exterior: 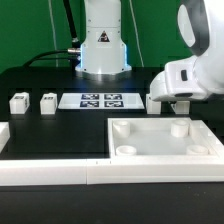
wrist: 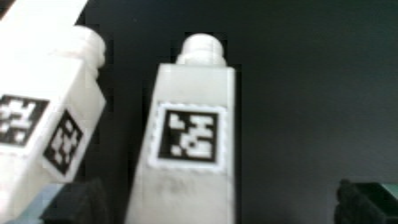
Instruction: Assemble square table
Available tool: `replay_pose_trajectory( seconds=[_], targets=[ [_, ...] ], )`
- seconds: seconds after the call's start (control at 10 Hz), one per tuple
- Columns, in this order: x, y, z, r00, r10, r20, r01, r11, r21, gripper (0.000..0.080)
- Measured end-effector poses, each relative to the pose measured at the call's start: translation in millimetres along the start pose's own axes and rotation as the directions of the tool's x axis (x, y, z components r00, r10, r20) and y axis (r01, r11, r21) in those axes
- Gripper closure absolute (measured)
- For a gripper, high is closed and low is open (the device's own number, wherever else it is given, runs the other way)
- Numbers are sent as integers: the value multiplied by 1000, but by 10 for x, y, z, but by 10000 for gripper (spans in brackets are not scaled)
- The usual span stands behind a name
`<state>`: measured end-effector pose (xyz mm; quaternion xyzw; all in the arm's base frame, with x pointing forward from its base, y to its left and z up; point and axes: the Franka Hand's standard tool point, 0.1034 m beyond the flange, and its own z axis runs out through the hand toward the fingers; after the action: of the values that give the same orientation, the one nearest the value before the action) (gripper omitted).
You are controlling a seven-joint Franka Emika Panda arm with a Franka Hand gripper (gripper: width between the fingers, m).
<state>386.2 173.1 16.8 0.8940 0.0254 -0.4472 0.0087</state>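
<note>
Black bench (exterior: 60, 135). On it: white square tray top (exterior: 165, 155) at the exterior view's right, rim up. Two leg blocks (exterior: 18, 101) (exterior: 48, 101) at the left, apart. Marker board (exterior: 98, 100) lies between them and a third leg block (exterior: 154, 103). White rails (exterior: 50, 172) along the front. Wrist view: two tagged blocks (wrist: 196, 110) lying flat, with a narrow gap between them.

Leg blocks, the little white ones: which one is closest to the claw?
The leg block lined up between the fingers of the open claw. Its neighbour lies beside, outside them, and two other blocks sit far off at the exterior view's left.
</note>
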Motion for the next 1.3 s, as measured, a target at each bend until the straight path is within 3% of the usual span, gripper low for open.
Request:
replay_pose_trajectory(
  seconds=[0.3, 0.5, 0.6, 0.7, 0.8, 0.9, 1.3],
  targets=[
    [-62, 44, 228, 999, 13, 32, -13, 1000, -12, 151],
    [-70, 41, 252, 999, 12, 35, -11, 1000, -14, 151],
    [-70, 40, 254, 999, 12, 36, -11, 1000, -14, 257],
    [-71, 40, 254, 999, 12, 36, -11, 1000, -14, 257],
    [-71, 40, 254, 999, 12, 36, -11, 1000, -14, 433],
    [-71, 40, 254, 999, 12, 36, -11, 1000, -14, 515],
    [-70, 40, 252, 999, 12, 35, -11, 1000, -14, 515]
  ],
)
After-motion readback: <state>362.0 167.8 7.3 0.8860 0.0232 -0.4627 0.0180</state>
